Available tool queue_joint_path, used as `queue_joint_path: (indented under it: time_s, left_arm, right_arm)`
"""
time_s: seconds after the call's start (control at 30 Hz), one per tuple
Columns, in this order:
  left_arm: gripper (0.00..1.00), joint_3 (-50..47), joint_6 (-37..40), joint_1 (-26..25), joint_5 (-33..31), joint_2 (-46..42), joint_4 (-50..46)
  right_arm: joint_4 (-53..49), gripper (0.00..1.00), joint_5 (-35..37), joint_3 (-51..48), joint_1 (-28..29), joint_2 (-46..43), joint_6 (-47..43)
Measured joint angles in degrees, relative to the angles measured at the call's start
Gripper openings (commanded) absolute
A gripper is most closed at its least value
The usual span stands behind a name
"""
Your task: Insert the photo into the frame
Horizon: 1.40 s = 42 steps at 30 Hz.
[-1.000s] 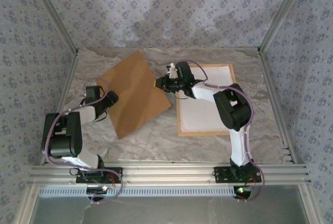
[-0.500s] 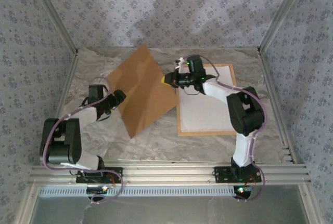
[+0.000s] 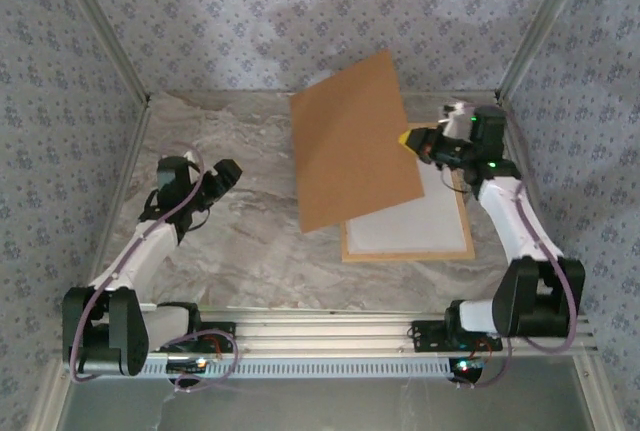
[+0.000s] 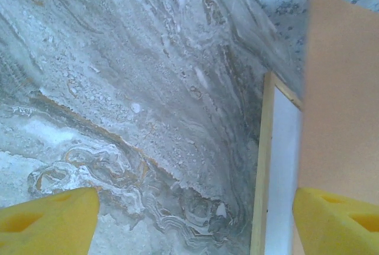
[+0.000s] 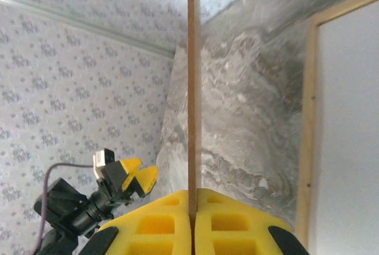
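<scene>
Right gripper point(image 3: 412, 141): clenched above surface point(image 3: 240, 241) on edge of brown backing board point(image 3: 350, 141), tilted up, partly overlapping frame point(image 4: 261, 166). Likely closing-up step; next calls for squaring board to frame and lowering flat. Left gripper point(image 3: 224, 173): released, empty, well apart. Presumably photo point(image 3: 400, 226) lying white-side-up inside frame; printed face hidden, frame's far left corner behind board.

We have open passage over the left half of the grey marbled table point(image 3: 250, 241), from near edge to far edge. Toward the right edge, the flat brown rectangular board point(image 3: 350, 141), tilted up in the right gripper point(image 3: 413, 140), screens the far-left part of the light wooden frame point(image 3: 400, 255); its near strip lies uncovered.
</scene>
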Motion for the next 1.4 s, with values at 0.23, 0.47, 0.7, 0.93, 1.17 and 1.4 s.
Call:
queue_joint_path:
  time_s: [0.23, 0.47, 0.7, 0.93, 1.17, 1.4]
  left_arm:
    - [0.85, 2.23, 0.96, -1.4, 0.04, 2.93, -0.94]
    - [0.85, 3.54, 2.23, -2.99, 0.68, 5.64, -0.68]
    - [0.85, 3.54, 2.62, -3.1, 1.81, 6.99, -0.28]
    - [0.85, 3.54, 2.86, -3.1, 1.95, 6.99, -0.15]
    - [0.85, 3.54, 2.86, -3.17, 1.95, 7.04, 0.85]
    - [0.85, 3.54, 2.86, -3.43, 2.14, 7.04, 1.01]
  right_arm:
    - [-12.57, 0.0, 0.81, 0.07, -11.1, -4.94, -6.99]
    - [-22.86, 0.0, 2.78, 4.87, -12.13, -0.26, -14.82]
    - [-28.0, 0.0, 3.45, 9.33, -12.74, 3.23, -20.06]
    - [-30.08, 0.0, 3.98, 10.32, -13.97, 5.05, -22.29]
    - [-29.77, 0.0, 4.17, 10.32, -14.1, 6.38, -23.17]
    - [-29.62, 0.0, 3.96, 10.32, -14.1, 6.51, -23.82]
